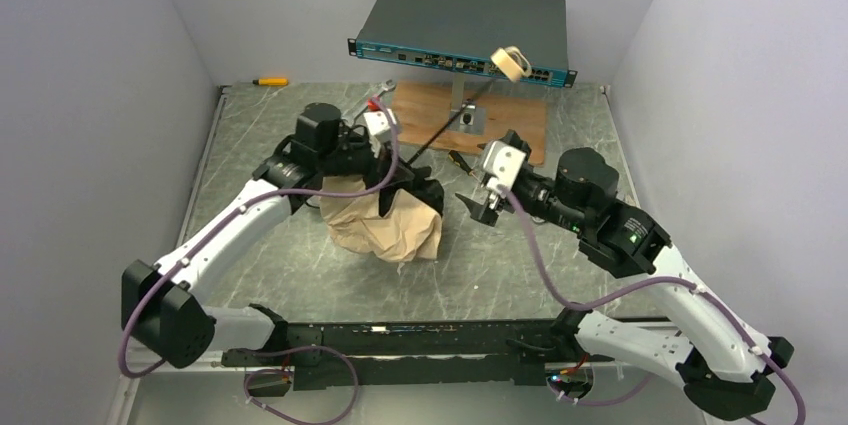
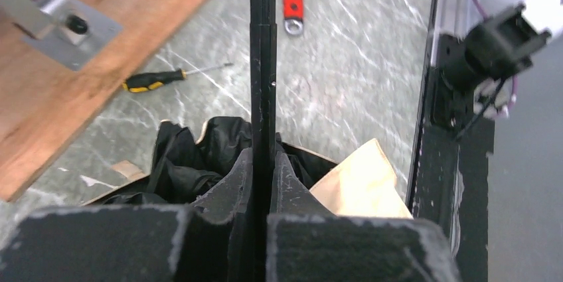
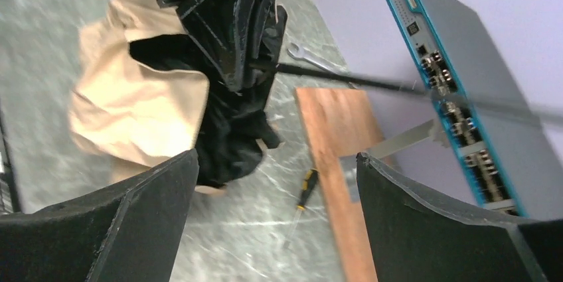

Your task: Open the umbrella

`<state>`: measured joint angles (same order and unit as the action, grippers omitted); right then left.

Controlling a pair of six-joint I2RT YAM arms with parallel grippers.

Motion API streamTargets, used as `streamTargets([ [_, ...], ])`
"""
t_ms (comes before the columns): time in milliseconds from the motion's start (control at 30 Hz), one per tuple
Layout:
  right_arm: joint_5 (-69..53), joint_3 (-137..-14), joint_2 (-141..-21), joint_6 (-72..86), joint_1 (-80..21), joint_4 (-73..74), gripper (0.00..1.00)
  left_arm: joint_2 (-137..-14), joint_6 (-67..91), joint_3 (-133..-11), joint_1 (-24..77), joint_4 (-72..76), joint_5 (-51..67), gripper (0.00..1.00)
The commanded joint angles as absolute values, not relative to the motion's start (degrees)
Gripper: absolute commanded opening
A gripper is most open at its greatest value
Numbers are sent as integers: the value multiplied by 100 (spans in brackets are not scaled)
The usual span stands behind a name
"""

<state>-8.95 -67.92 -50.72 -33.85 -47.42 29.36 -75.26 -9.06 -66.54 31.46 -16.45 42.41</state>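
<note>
Top view: the umbrella is held up collapsed over the middle of the desk, with its shaft extended rearward. Left wrist: the left fingers are pinching that shaft. Right wrist: the right fingers are spread and empty beside the canopy. Judged mid-opening, the next move calls for pushing the runner along the shaft.

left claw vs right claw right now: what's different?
1. Left claw is shut on the umbrella's black shaft; right claw is wide open, holding nothing.
2. Left claw sits right at the bunched umbrella; right claw hangs beside it, not touching.
Shared: both have black fingers and both face the umbrella.
</note>
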Motion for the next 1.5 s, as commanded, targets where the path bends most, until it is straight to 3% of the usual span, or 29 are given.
streamTargets([
  [0, -1682, -6569, -5003, -1630, -4516, 2166, 89, -6921, 254, -6428, 2896, 245, 4487, 0],
  [100, -1514, -6521, -5091, -1264, -4507, 1722, 89, -6869, 345, -6339, 2860, 462, 4732, 0],
  [233, -969, -6801, -5493, -528, -4466, 918, 91, -6502, 979, -5642, 2864, 1884, 4786, 0],
  [467, -1054, -7922, -6279, 789, -4450, 367, 83, -6628, 1734, -5702, 2862, 2675, 5148, 0],
  [567, -1085, -8062, -6508, 1105, -4449, 254, 77, -6711, 2009, -5755, 2863, 2964, 5214, 0],
  [700, -1061, -8004, -6644, 1206, -4450, 84, 55, -6730, 2197, -5758, 2880, 3263, 5175, 0],
  [867, -1275, -7781, -6720, 1187, -4447, 26, 38, -6781, 2205, -5894, 2999, 3318, 5222, 0],
  [1233, -1401, -7285, -6701, 1211, -4447, -287, 37, -6800, 2381, -6046, 3052, 3344, 5116, 0],
  [1300, -1476, -7252, -6705, 1186, -4446, -345, 22, -6790, 2360, -6074, 3053, 3285, 5108, 0],
  [1333, -1486, -7266, -6716, 1163, -4450, -349, 4, -6786, 2337, -6070, 3058, 3254, 5107, 0],
  [1367, -1501, -7321, -6742, 1083, -4443, -314, 0, -6773, 2288, -6089, 3057, 3165, 5106, 0],
  [1400, -1475, -7381, -6771, 1045, -4437, -268, 0, -6745, 2210, -6116, 3056, 2977, 5119, 7],
  [1467, -1354, -7493, -6786, 902, -4346, -158, 0, -6617, 1879, -6155, 3034, 2326, 5168, 39],
])
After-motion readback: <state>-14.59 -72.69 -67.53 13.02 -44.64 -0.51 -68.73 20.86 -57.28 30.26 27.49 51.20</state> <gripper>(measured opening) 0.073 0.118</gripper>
